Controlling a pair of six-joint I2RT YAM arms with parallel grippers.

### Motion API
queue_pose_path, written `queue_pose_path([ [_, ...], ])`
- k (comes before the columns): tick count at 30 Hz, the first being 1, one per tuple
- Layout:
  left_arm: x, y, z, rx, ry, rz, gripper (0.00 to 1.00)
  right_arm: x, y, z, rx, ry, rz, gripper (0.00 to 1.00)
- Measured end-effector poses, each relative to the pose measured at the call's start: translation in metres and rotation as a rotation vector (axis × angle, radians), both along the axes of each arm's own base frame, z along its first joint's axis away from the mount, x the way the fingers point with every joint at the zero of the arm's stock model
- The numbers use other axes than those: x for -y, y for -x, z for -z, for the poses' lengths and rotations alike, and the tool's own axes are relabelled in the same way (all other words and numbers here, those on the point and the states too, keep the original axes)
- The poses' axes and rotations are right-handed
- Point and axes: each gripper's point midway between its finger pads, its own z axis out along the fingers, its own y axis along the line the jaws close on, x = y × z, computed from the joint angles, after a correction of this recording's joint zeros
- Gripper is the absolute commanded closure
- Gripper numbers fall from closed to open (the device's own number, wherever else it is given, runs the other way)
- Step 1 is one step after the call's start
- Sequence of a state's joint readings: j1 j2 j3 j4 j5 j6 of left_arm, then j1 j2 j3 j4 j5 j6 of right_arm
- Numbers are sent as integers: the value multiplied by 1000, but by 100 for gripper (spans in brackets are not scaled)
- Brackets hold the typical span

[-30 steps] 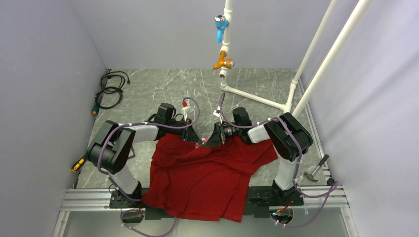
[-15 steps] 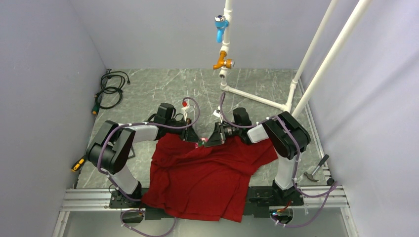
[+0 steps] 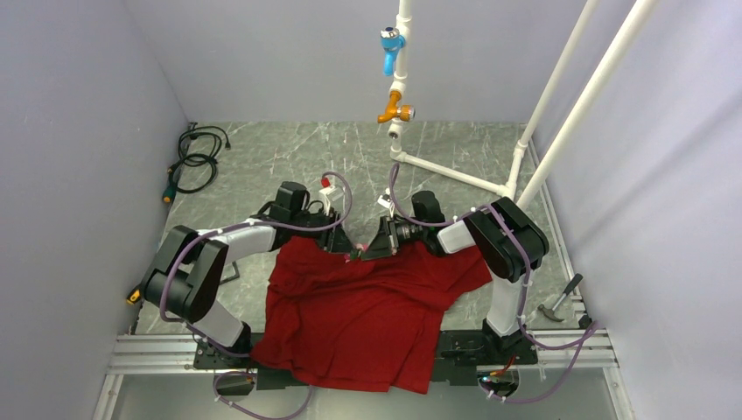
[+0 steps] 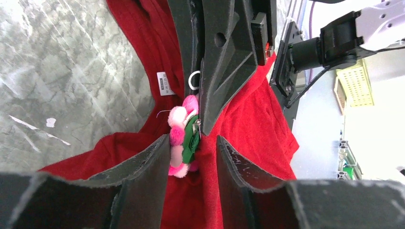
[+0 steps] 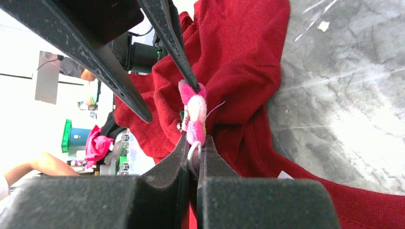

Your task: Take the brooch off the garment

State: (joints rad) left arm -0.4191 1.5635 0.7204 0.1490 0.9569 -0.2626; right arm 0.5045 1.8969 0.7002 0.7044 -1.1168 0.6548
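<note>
Right gripper (image 5: 193,145) is clenched, its jaws pressed together on the metal ring (image 5: 193,160) at the brooch's near end. Left gripper (image 4: 192,143) is released: its jaws stand apart, one on either side of the brooch (image 4: 181,138). In the right wrist view one left fingertip touches the brooch's far end and the other is clear of it. In the top view both grippers meet nose to nose at the centre of the frame.

Grey marbled table (image 3: 280,153): carries the garment across its near half.

Garment (image 3: 367,306): red, rumpled, spread from the lower edge of the top view up to the grippers. Its collar edge is bunched into a raised fold where they meet.

Brooch: pink and fluffy with a green part, held against that raised fold. Whether its pin passes through the cloth cannot be told.

White label (image 4: 164,84): inside the collar, just beside the brooch in the left wrist view.
</note>
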Motion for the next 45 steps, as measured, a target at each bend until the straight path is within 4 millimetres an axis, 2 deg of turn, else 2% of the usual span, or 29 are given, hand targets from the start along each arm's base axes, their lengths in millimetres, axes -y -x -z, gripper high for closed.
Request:
queue_pose_path([
  [10, 7, 2, 10, 20, -93, -8, 60, 1, 2, 4, -39, 23, 7, 100],
  [16, 10, 0, 14, 5, -116, -6, 57, 2, 2, 5, -45, 29, 11, 100],
  [28, 13, 2, 19, 25, -147, 16, 60, 3, 0, 1, -52, 28, 21, 100],
  [29, 13, 3, 20, 24, -151, 17, 62, 3, 0, 0, -56, 28, 23, 100],
  [32, 13, 3, 20, 27, -161, 19, 78, 3, 0, 0, -63, 29, 27, 100],
  [34, 13, 2, 20, 33, -166, 19, 86, 4, -1, 0, -66, 30, 31, 100],
  [39, 13, 0, 18, 40, -168, 18, 92, 5, -3, 0, -65, 30, 37, 100],
  [42, 14, -1, 19, 35, -169, 18, 92, 5, -3, 1, -63, 31, 39, 100],
  [43, 14, -1, 19, 34, -170, 19, 87, 5, -4, 1, -63, 32, 40, 100],
  [45, 14, -1, 19, 32, -168, 20, 72, 6, -3, 2, -62, 32, 39, 100],
])
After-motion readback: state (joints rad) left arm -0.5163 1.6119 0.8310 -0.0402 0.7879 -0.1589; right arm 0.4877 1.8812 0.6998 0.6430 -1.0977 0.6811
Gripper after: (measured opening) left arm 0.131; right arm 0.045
